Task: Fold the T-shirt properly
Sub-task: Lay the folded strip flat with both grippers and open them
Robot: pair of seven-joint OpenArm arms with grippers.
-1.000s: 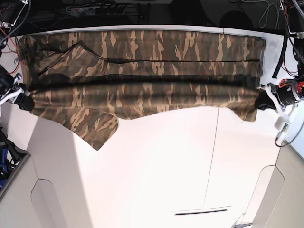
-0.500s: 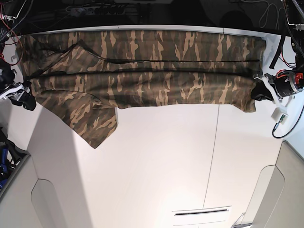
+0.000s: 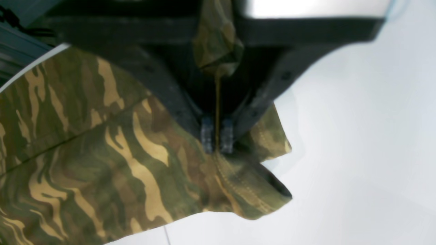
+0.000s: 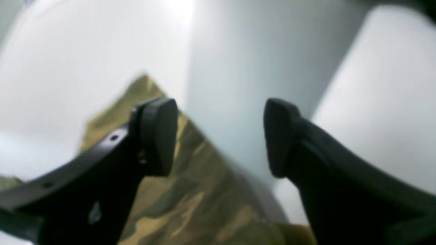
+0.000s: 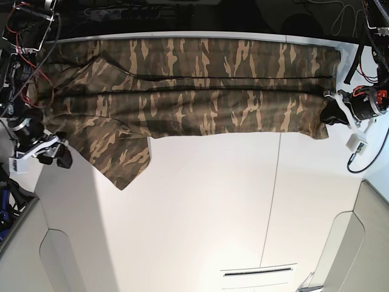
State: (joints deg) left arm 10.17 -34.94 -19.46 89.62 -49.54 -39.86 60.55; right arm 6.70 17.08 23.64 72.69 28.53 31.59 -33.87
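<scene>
The camouflage T-shirt [image 5: 200, 91] lies lengthwise along the far edge of the white table, its near part folded over onto itself. One sleeve [image 5: 121, 161] sticks out toward the front at the left. My left gripper [image 5: 331, 114] is shut on the shirt's right hem corner; in the left wrist view [image 3: 217, 136] the fabric [image 3: 245, 183] is pinched between the closed fingertips. My right gripper [image 5: 53, 158] is open and empty, just off the shirt's left edge. In the right wrist view [image 4: 219, 136] its jaws stand wide apart above the fabric [image 4: 190, 190].
The white table [image 5: 213, 213] has a thin seam and a dark slot [image 5: 258, 271] near the front. Cables and a power strip [image 5: 121, 11] run behind the table. A small white box [image 5: 355, 144] hangs by the left arm. Grey panels [image 5: 67, 261] flank the front corners.
My right gripper has let go of the shirt's left edge, opened and moved toward the front. The lifted fold has dropped at the left, but its right end is still held up. The left gripper keeps its hold.
</scene>
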